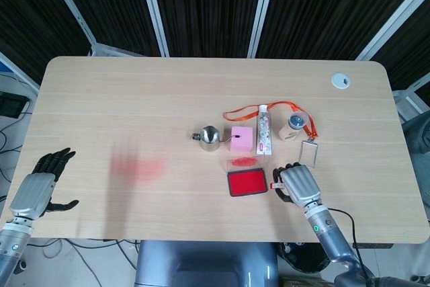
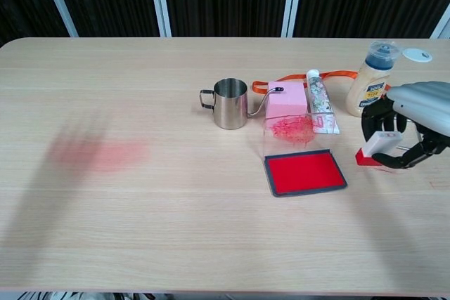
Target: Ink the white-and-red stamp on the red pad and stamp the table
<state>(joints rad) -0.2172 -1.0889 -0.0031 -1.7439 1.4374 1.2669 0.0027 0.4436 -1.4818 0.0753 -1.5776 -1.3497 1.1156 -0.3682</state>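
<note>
The table (image 2: 176,230) is wide and pale, and on it the red pad (image 2: 305,172) lies open, its clear lid standing up behind it. I am on the inking step: the stamp is picked up and not yet pressed to the pad, as I judge it. My right hand (image 2: 411,121) hangs just beside the pad's right edge, fingers curled around the white-and-red stamp (image 2: 376,147), pinching its white body with the red base pointing down and toward the pad. In the chest view the base looks just clear of the wood, though I cannot be sure it isn't touching. Next I need to carry the stamp left over the red felt, level its face and press straight down. My left hand (image 1: 41,189) sits at the table's near left edge, fingers spread, holding nothing.
</note>
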